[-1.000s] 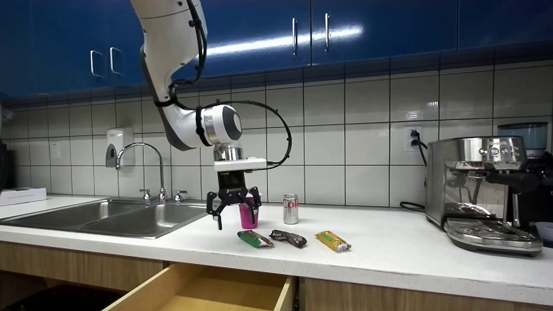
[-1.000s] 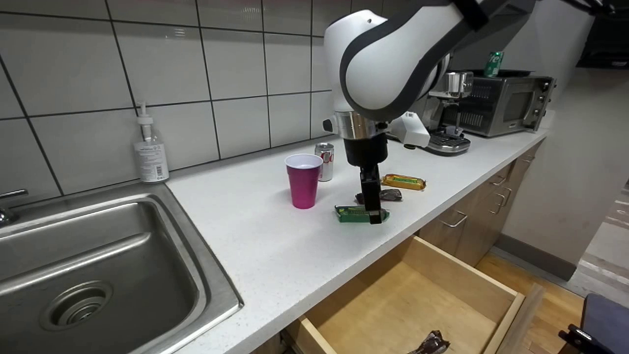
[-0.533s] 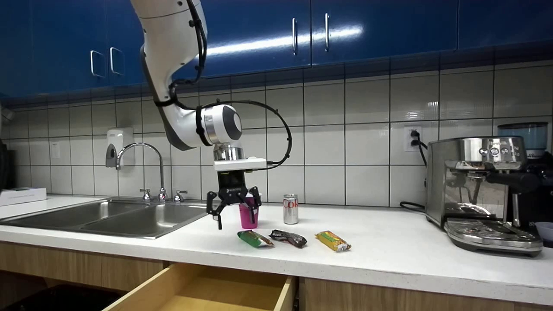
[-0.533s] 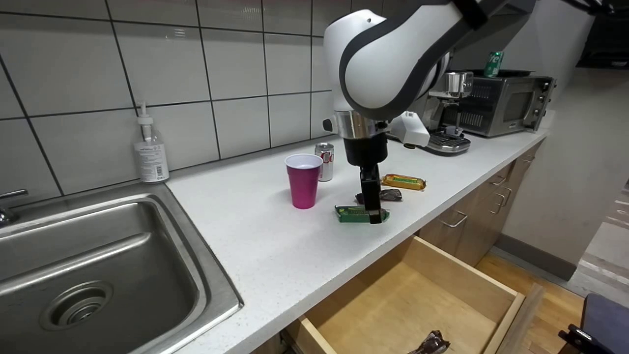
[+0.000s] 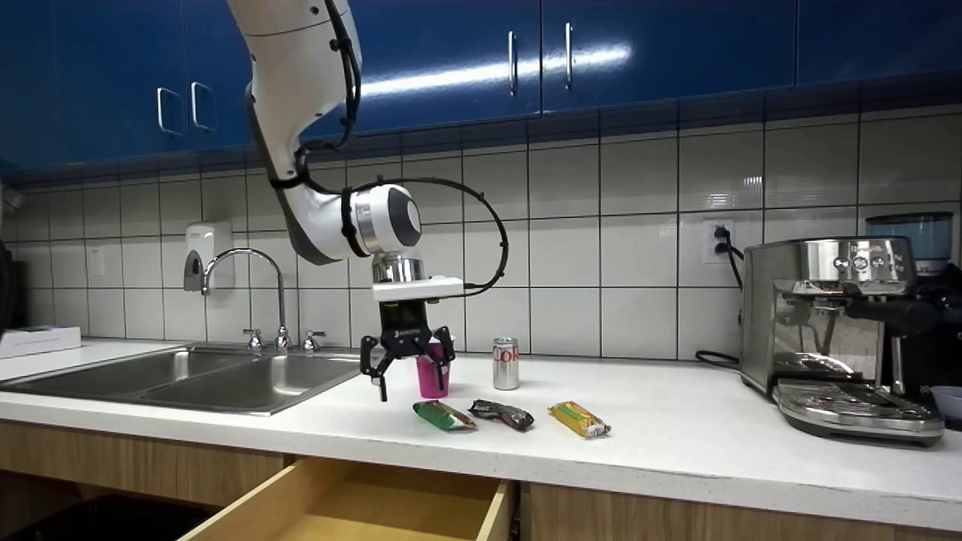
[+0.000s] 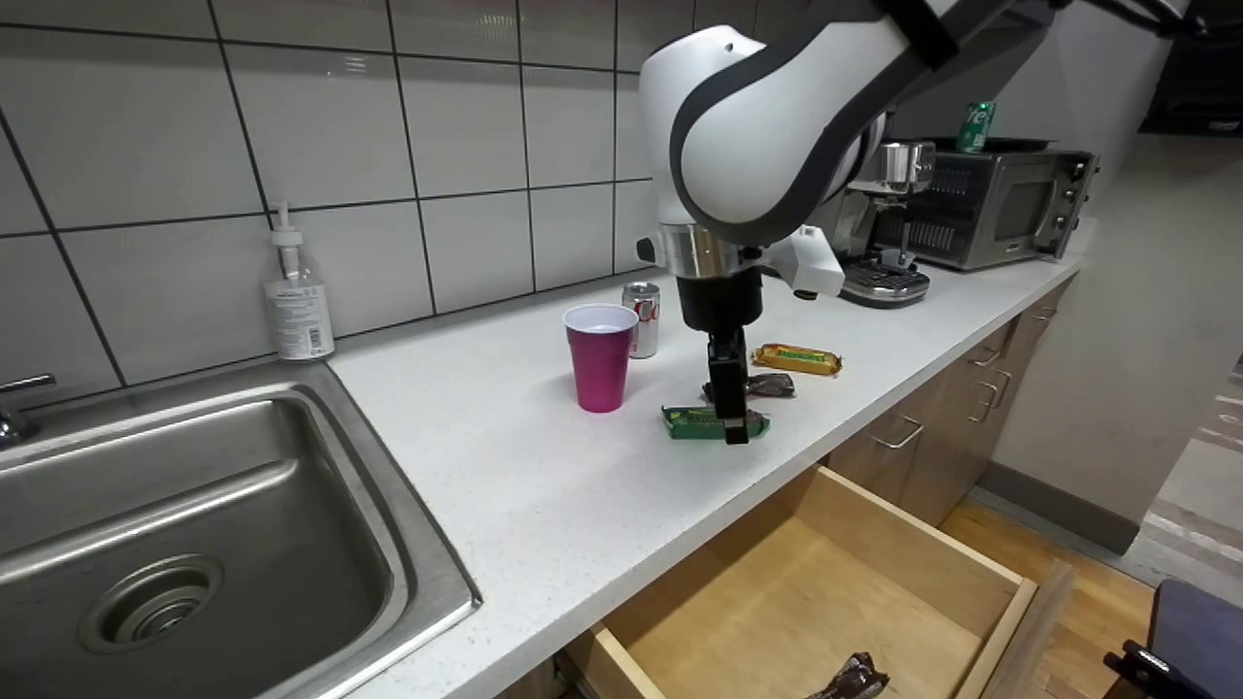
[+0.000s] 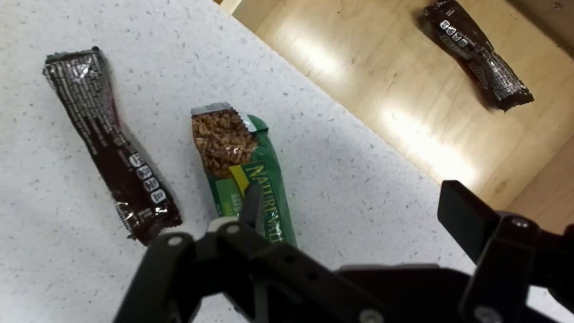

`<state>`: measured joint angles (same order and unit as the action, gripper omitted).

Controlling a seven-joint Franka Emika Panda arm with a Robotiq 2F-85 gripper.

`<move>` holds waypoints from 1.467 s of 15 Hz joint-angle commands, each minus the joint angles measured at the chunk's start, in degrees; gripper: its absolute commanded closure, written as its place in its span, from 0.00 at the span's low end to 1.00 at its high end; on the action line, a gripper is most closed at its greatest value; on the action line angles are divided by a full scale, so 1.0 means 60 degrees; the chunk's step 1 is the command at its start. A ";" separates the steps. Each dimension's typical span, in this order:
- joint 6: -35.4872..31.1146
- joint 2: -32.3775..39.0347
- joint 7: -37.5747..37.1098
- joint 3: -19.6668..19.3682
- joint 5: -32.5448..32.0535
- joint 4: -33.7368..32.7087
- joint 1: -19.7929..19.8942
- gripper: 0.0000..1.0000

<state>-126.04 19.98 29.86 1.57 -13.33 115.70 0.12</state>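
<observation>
Empty jaws spread, a black two-fingered end effector [image 5: 412,391] has just shifted slightly over the speckled white counter [image 5: 676,413], leaving an oblong green-wrapped granola bar [image 7: 237,167] ungrasped.

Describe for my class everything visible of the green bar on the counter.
The green bar has a shiny, plastic-looking wrapper marked "NATURE", with a granola image and pale serrated seal at one end. It lies flat on the speckled white counter, beside but apart from a brown bar. Open jaws partly hide it in the wrist view without gripping it.
</observation>
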 commanded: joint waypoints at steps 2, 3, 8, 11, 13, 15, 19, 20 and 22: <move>-0.0104 0.0387 0.0018 0.0031 -0.0087 -0.0424 0.0175 0.00; -0.0086 0.0472 0.0000 0.0018 -0.0086 -0.0515 0.0191 0.00; -0.0089 0.0932 0.0012 -0.0024 -0.0093 -0.1036 0.0302 0.00; -0.0001 0.1228 0.0051 -0.0022 -0.0057 -0.1392 0.0357 0.00; 0.0042 0.1381 0.0074 -0.0008 -0.0022 -0.1577 0.0398 0.00; 0.0056 0.1528 0.0108 0.0009 -0.0002 -0.1745 0.0428 0.00; 0.0127 0.1761 0.0146 0.0029 0.0028 -0.2011 0.0470 0.00; 0.0132 0.1810 0.0144 0.0030 0.0022 -0.2063 0.0472 0.00; 0.0156 0.1902 0.0135 0.0032 0.0027 -0.2166 0.0479 0.00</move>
<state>-126.55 29.96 29.91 1.03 -13.34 105.40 2.05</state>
